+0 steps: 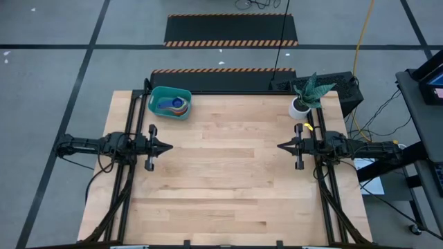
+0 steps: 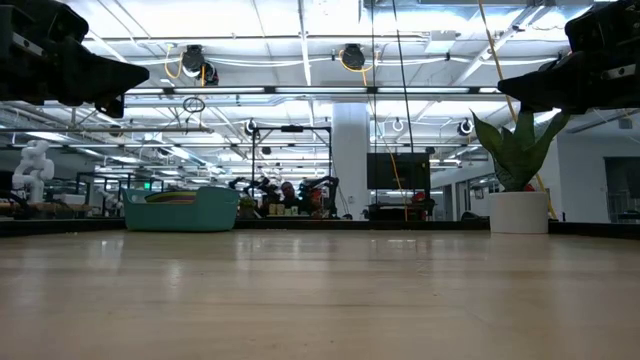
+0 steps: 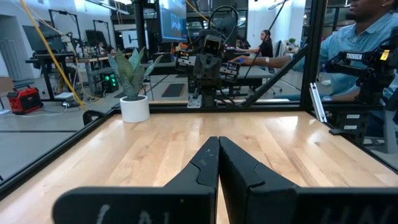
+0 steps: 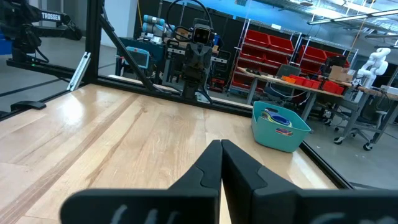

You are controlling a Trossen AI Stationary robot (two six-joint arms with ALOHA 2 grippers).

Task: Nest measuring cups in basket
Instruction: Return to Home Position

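Left end effector and right end effector sit narrow, empty. A stray left swing could knock the nearby basket of measuring cups.

A pale wooden table carries a teal basket near its far left corner and a white plant pot near its far right corner.

one table, one basket, one potted plant. two grippers showing: the left gripper and the right gripper. measuring cups: one nested stack in the basket, too tight to count singly.
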